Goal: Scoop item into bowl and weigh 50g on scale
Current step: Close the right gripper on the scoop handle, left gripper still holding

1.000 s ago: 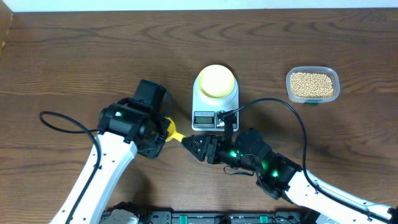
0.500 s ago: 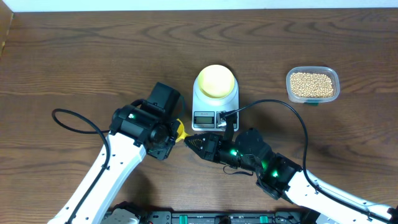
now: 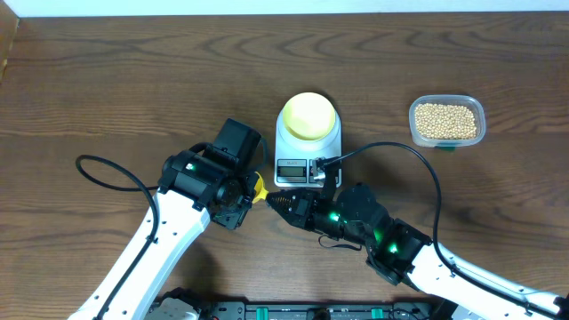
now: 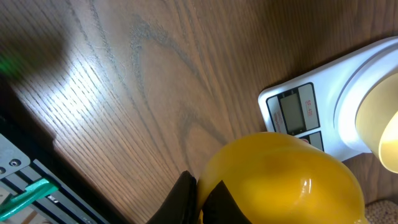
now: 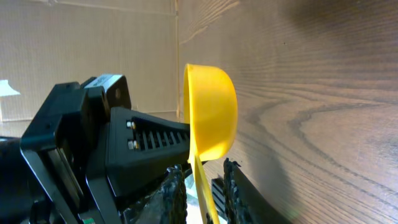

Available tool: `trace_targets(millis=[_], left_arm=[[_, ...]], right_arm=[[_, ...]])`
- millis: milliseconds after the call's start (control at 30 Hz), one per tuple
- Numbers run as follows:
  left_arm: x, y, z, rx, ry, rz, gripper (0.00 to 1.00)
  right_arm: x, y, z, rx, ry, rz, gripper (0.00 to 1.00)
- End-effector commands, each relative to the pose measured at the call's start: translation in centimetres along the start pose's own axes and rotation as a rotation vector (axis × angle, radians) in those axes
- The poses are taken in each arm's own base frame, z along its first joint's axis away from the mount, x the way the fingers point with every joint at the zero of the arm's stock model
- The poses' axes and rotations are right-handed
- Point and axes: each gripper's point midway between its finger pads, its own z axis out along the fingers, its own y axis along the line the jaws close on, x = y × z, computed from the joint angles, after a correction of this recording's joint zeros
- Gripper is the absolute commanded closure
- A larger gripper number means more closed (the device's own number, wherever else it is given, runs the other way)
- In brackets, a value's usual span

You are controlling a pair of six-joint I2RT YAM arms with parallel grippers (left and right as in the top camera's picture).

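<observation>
The pale-yellow bowl [image 3: 308, 116] sits on the white scale [image 3: 294, 166] at mid-table; both also show in the left wrist view, the bowl [image 4: 380, 127] and the scale [image 4: 292, 112]. The beans [image 3: 446, 120] lie in a clear tub at the right. My left gripper [image 3: 246, 190] is shut on the rim of a bright yellow scoop [image 3: 259, 188], whose cup fills the left wrist view [image 4: 280, 183], just in front of the scale. My right gripper [image 3: 277, 203] is open, its fingers [image 5: 205, 190] on either side of the scoop's handle [image 5: 202, 180] without touching it.
The clear rectangular tub [image 3: 477, 114] stands at the right of the scale. A black cable [image 3: 418, 164] loops over the table right of the scale, and another cable [image 3: 102, 173] lies at the left. The table's front edge and rail [image 4: 18, 180] are close below the left gripper.
My left arm has moved right with the scoop, toward the scale's front. My right gripper has partly closed, and the scoop's handle now lies between its fingers.
</observation>
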Motion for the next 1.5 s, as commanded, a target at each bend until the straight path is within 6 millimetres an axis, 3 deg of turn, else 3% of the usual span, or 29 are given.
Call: trace_targets(millis=[0,467,900,1300,1367,1467], left_arm=[[-0.4,0.5,0.4,-0.024,-0.028,-0.008,0.93],[-0.4,0.6,0.4,-0.028,-0.028,-0.007,0.93],[-0.4,0.6,0.4,-0.027,-0.028,-0.007,0.93],[-0.4,0.6,0.4,-0.028,-0.028,-0.007,0.92],[-0.4,0.7,0.4,-0.031,-0.028,-0.007,0.78],[-0.5,0.7,0.4,-0.032,-0.032,-0.006,0.73]], right_arm=[[-0.5,0.5,0.1,-0.007,-0.027,0.014,0.83],[-0.8,0.5,0.1,-0.002,-0.049,0.029,0.85],[-0.8,0.5,0.1,-0.003,-0.048,0.051,0.99],[-0.6,0.4,0.1,-0.003,-0.033,0.051,0.99],[-0.5,0.1,0.1,0.010,-0.030,0.050,0.99],[-0.3,-0.5,0.1,0.035,-0.025,0.040,0.99]])
